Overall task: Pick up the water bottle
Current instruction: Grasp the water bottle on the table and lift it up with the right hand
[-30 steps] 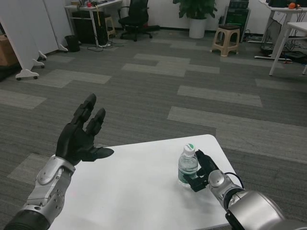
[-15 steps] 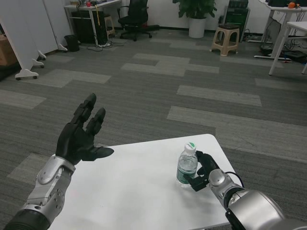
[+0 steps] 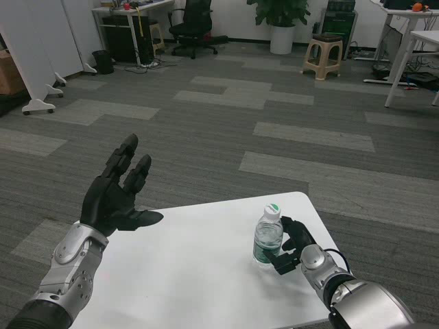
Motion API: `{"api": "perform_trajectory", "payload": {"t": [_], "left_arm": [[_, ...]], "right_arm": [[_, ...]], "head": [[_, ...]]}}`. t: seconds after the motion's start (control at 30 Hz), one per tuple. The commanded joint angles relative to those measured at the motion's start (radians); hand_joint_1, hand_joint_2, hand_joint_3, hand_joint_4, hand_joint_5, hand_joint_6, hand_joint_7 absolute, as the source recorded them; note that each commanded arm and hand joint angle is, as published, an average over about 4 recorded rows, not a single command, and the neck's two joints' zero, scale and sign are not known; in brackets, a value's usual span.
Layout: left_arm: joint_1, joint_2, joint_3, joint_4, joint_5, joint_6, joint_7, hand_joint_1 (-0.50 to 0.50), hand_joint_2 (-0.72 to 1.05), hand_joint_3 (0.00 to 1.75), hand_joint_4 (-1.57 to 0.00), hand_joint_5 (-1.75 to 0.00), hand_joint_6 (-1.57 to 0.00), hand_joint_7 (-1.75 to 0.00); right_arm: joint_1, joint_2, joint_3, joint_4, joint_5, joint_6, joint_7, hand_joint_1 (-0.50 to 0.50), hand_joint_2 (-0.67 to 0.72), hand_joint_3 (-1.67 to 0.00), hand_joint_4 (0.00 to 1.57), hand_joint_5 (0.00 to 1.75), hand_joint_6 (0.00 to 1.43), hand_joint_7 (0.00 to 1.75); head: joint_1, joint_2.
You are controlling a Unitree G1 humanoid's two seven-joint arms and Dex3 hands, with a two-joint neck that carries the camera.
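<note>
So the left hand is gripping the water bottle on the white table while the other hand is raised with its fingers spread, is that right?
Not quite: the hands are swapped. In the head view the right hand has its fingers around the water bottle on the white table, and the left hand is the one raised with fingers spread.

1. Clear plastic water bottle with white-and-green cap sits in about the same spot as a second ago.
2. Black right hand stays about in place, fingers around the bottle's lower part; silver right forearm drops lower in view.
</note>
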State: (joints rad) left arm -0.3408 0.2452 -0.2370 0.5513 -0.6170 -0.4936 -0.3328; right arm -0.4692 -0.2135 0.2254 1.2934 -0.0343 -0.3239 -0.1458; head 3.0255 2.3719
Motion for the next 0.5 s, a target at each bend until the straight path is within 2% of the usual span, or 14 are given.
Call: {"api": "perform_trajectory", "payload": {"t": [0.03, 0.17, 0.3, 0.5], "left_arm": [[0.006, 0.002, 0.007, 0.006, -0.001, -0.006, 0.005, -0.50, 0.25, 0.09, 0.00, 0.00, 0.00, 0.00], [0.006, 0.002, 0.006, 0.006, -0.001, -0.005, 0.005, -0.50, 0.25, 0.04, 0.00, 0.00, 0.00, 0.00], [0.006, 0.002, 0.005, 0.006, -0.001, -0.005, 0.005, -0.50, 0.25, 0.09, 0.00, 0.00, 0.00, 0.00], [0.007, 0.002, 0.004, 0.006, -0.001, -0.005, 0.004, -0.50, 0.25, 0.09, 0.00, 0.00, 0.00, 0.00]], "right_arm": [[0.031, -0.024, -0.021, -0.102, 0.007, -0.015, 0.007, -0.42, -0.41, -1.35, 0.90, 1.65, 1.31, 0.98], [0.067, -0.043, -0.051, -0.181, 0.008, -0.015, 0.020, -0.44, -0.41, -1.35, 0.85, 1.65, 1.31, 0.98], [0.103, -0.058, -0.080, -0.264, 0.009, -0.014, 0.033, -0.46, -0.41, -1.35, 0.76, 1.65, 1.31, 0.98], [0.130, -0.081, -0.101, -0.349, 0.011, -0.012, 0.050, -0.46, -0.41, -1.35, 0.71, 1.65, 1.31, 0.98]], "head": [[0.000, 0.001], [0.000, 0.000], [-0.004, 0.000], [-0.004, 0.000]]}}
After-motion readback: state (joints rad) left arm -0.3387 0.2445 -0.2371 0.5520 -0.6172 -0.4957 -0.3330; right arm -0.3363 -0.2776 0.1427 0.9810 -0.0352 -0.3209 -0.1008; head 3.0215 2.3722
